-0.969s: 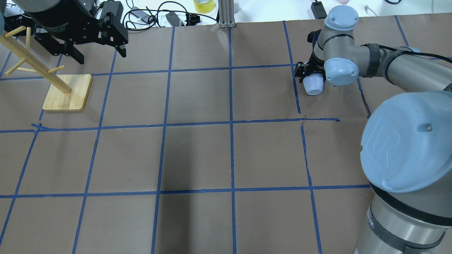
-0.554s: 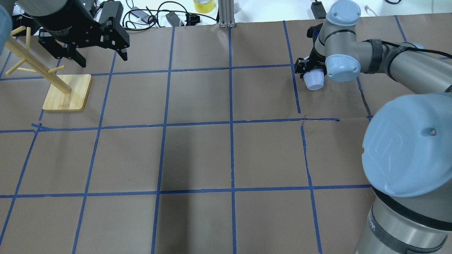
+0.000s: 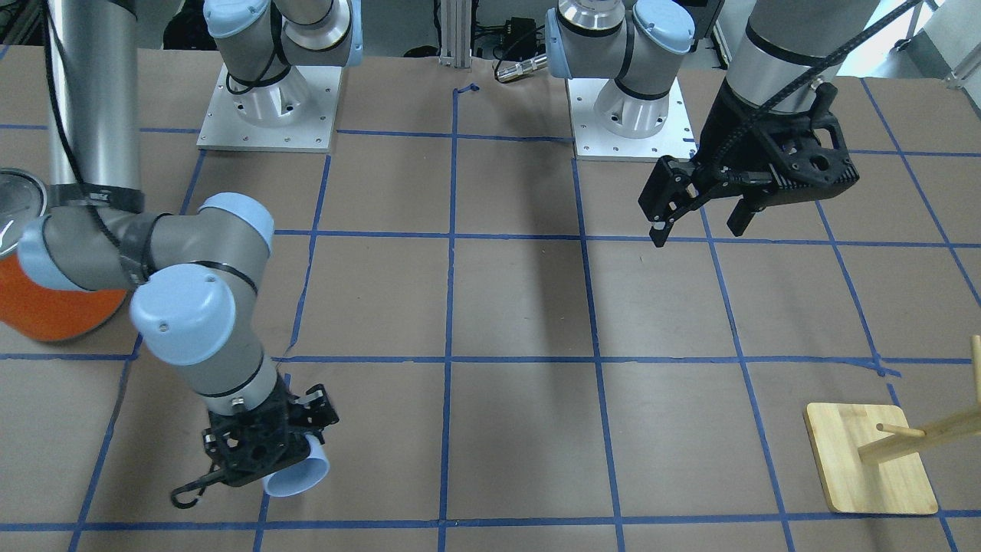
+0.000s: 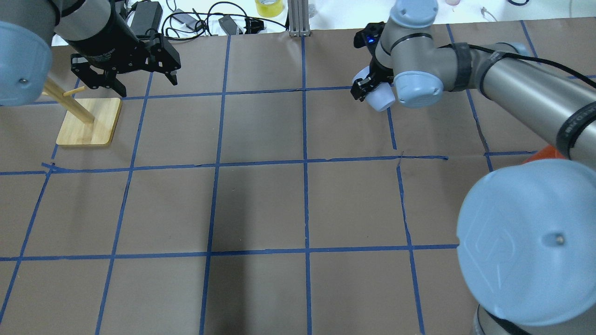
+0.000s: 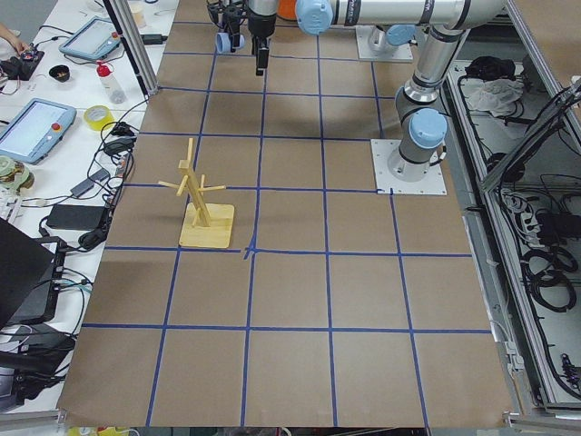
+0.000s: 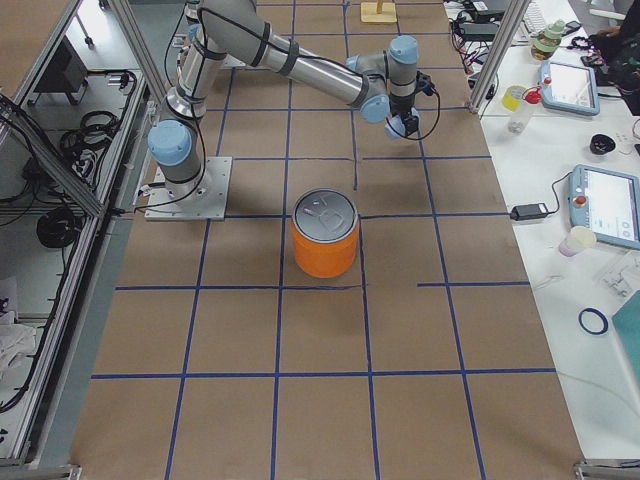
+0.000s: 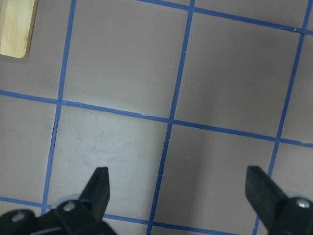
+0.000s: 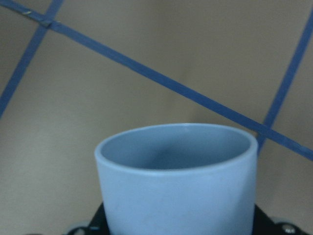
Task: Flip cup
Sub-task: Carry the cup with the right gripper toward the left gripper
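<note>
The small pale blue cup (image 4: 382, 98) is held in my right gripper (image 4: 372, 90), near the far right of the table. In the front-facing view the cup (image 3: 300, 477) is tilted on its side in the black jaws of the right gripper (image 3: 285, 458). The right wrist view shows the cup (image 8: 178, 191) close up, its open mouth facing the camera. My left gripper (image 4: 145, 83) is open and empty at the far left, above the table. It shows open in the left wrist view (image 7: 178, 188) too.
A wooden peg stand (image 4: 88, 122) sits at the far left, just below the left gripper. A large orange canister (image 3: 46, 303) with a silver top stands behind the right arm's elbow (image 6: 325, 235). Cables and a tape roll (image 4: 268, 7) lie beyond the far edge.
My right gripper has carried the cup to the left and slightly farther away, and turned it. My left gripper has shifted a little to the right, still open.
</note>
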